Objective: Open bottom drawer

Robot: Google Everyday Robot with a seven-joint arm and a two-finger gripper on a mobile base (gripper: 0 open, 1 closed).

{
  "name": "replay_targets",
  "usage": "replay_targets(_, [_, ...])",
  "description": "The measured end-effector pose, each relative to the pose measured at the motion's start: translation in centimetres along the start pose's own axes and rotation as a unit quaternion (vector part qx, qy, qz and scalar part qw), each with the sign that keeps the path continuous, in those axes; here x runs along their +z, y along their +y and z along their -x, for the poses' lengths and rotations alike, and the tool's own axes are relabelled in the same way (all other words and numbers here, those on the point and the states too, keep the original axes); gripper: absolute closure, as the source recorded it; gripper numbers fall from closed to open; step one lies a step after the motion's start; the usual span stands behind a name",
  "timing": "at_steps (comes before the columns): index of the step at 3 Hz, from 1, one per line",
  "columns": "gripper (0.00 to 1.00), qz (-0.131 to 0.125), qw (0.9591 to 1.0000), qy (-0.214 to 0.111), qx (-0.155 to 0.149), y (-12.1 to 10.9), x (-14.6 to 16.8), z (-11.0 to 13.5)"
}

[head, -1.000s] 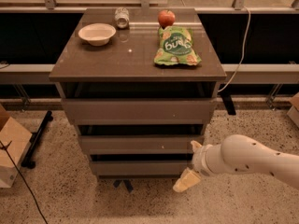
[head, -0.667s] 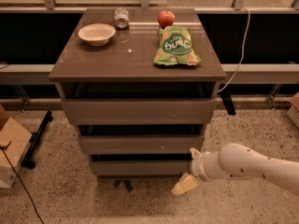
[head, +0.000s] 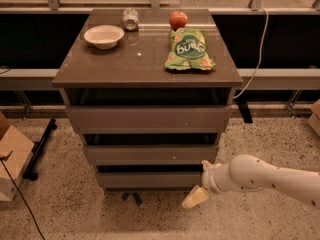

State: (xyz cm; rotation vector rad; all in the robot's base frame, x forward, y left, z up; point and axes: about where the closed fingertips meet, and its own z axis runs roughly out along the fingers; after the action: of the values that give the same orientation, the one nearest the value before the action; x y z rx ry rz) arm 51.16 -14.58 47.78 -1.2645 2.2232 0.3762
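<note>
Your end effector (head: 201,182) is low, at the right end of the bottom drawer (head: 150,179), and it is released: the two fingers (head: 195,198) stand apart, one near the top right corner of the front and one below it, toward the floor. I see nothing held between them. I cannot tell if the upper finger already touches the front or is only just beside it.

The bottom drawer is the lowest of the three fronts, under the middle drawer (head: 150,154). It has no handle, only a dark slot above its upper edge. In my judgement it is not yet pulled out.

What can go wrong from here:

- The front is flat and plain, so the fingers may slip off when you pull, because only the edge gives a hold.
- You are at the far right end. A pull from there can turn the drawer a little and make it jam in its rails.
- The upper finger is near the middle drawer. If you go too high, you may hook the wrong front.
- A hard pull may shake the cabinet; the apple (head: 178,19) and the can (head: 130,19) on the tabletop (head: 145,64) could roll.
</note>
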Motion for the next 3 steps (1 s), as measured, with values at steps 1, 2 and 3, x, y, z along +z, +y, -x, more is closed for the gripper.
replay_targets(1, [0.0,0.0,0.9999,-0.008,0.013,-1.3,3.2,-1.9])
replay_targets(2, [0.0,0.006,0.9995,-0.02,0.023,-2.4,6.8,-4.0])
replay_targets(3, [0.0,0.004,0.9988,-0.033,0.035,-3.5,9.7,-6.1])
